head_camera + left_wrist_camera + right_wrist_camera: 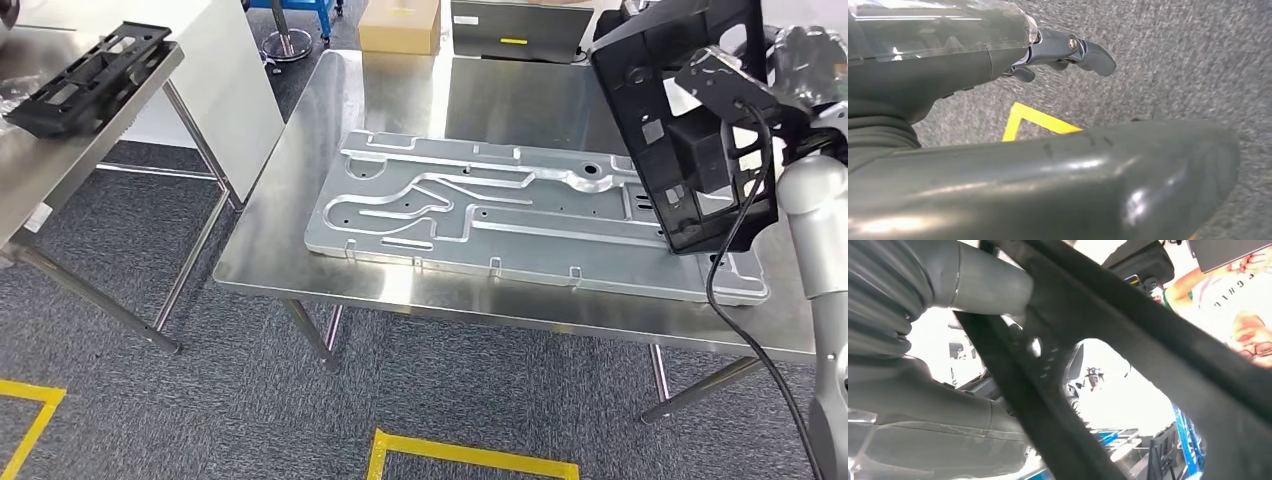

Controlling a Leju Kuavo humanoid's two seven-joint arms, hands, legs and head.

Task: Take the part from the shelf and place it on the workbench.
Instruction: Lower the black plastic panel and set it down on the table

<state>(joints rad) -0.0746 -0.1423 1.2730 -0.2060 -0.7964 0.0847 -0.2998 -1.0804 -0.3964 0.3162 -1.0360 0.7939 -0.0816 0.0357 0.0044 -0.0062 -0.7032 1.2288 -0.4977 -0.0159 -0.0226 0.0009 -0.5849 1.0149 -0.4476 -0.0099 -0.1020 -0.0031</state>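
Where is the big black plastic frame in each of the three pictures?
Head view: the black plastic frame is at the upper right, held up by the right hand above the workbench.
Left wrist view: not in it; there is the left hand over grey carpet.
Right wrist view: its dark bars cross the middle.
Shared landmark: the right hand gripping the frame.

The black plastic frame part (690, 120) with many holes is up in the air, tilted, above the right end of the shiny steel workbench (300, 200). It seems not to touch it.
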